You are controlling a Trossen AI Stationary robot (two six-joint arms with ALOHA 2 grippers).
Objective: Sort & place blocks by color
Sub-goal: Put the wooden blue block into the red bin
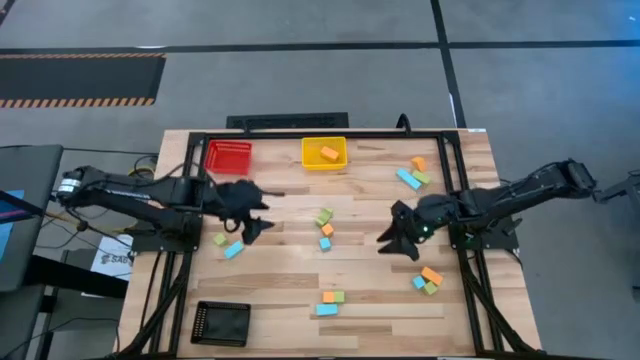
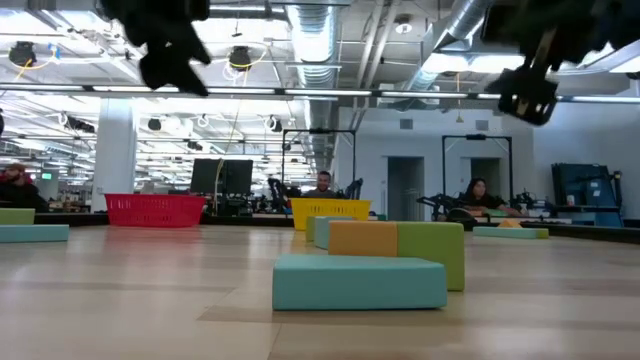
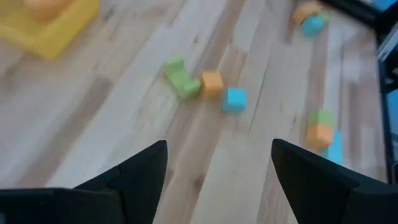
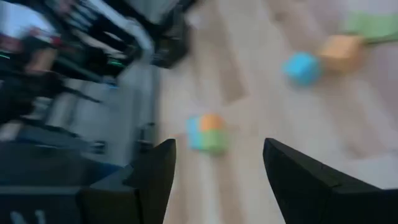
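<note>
Left pincer [image 1: 258, 226]: fingers spread, empty, above worktop [image 1: 280, 290]. Nearest blocks: green [image 1: 219, 240] + blue [image 1: 234, 250], just left of it; centre trio [image 1: 324, 229] to its right, closer to left arm than right.

Right pincer [image 1: 392, 238]: spread wide, empty.

Count approx: 5 orange, 5 blue, 5 green; 1 orange in yellow tray [image 1: 341, 159]. Trays: 3.

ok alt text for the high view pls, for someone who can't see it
Top-down view of a wooden table with small orange, blue and green blocks scattered in clusters, the left claw and right claw both open above it. A red bin, a yellow bin holding an orange block, and a black tray sit around the edges.
</note>
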